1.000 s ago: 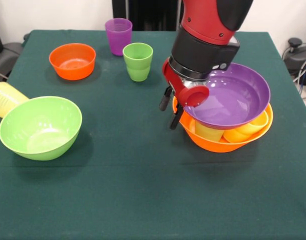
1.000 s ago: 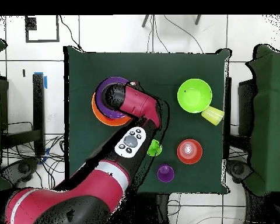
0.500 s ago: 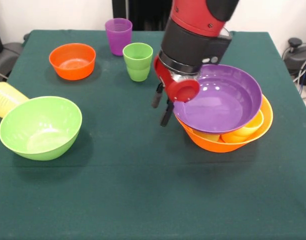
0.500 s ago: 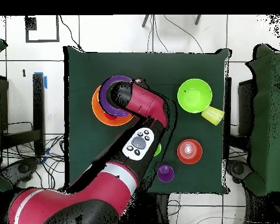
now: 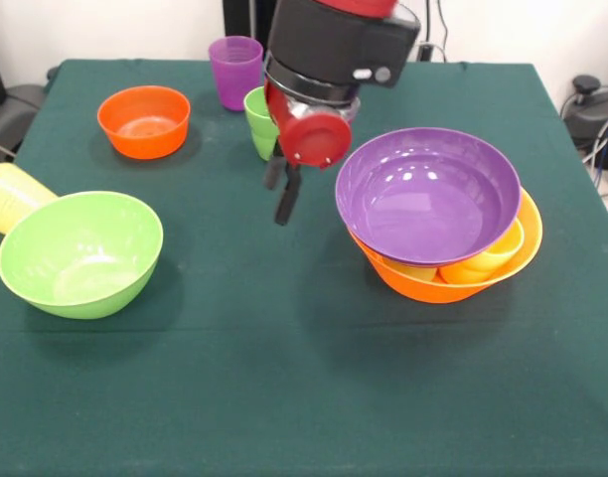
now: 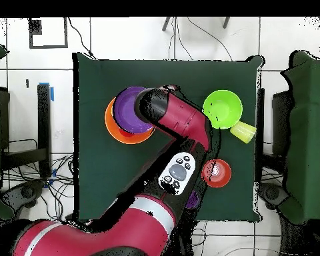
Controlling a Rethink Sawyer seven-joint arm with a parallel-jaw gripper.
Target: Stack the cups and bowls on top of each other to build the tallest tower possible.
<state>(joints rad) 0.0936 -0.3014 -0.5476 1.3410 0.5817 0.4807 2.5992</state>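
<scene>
We can read no brand, label or writing on any cup, bowl or the arm. Our end effector point(image 5: 283, 194) hangs above the green desk point(image 5: 284, 378), empty, its two dark fingers point(image 5: 285, 202) wide apart. The tower point(image 5: 438, 224) sits just beside it, toward the right in the front view: the wide purple bowl point(image 5: 428, 194) rests tilted on top of the large yellow-orange bowl point(image 5: 453, 283), with a pale yellow cup point(image 5: 413, 269) and an orange cup point(image 5: 483, 260) lying between them inside the base bowl. Nothing touches the end effector.

Behind the arm's wrist stands the lime green cup point(image 5: 256, 119), partly hidden by it, and the purple cup point(image 5: 234, 70) stands upright just beyond. The small orange bowl point(image 5: 144, 120) sits well apart at the far left. The deep lime green bowl point(image 5: 78, 252) rests near the left edge, with a translucent yellow cup point(image 5: 8, 196) lying on its side against its rim.

From overhead, the red arm point(image 6: 183, 127) crosses the desk between the tower point(image 6: 129, 115) and the lime green bowl point(image 6: 223, 109), covering the lime cup and most of the purple cup; the small orange bowl point(image 6: 218, 173) shows just beside the arm
</scene>
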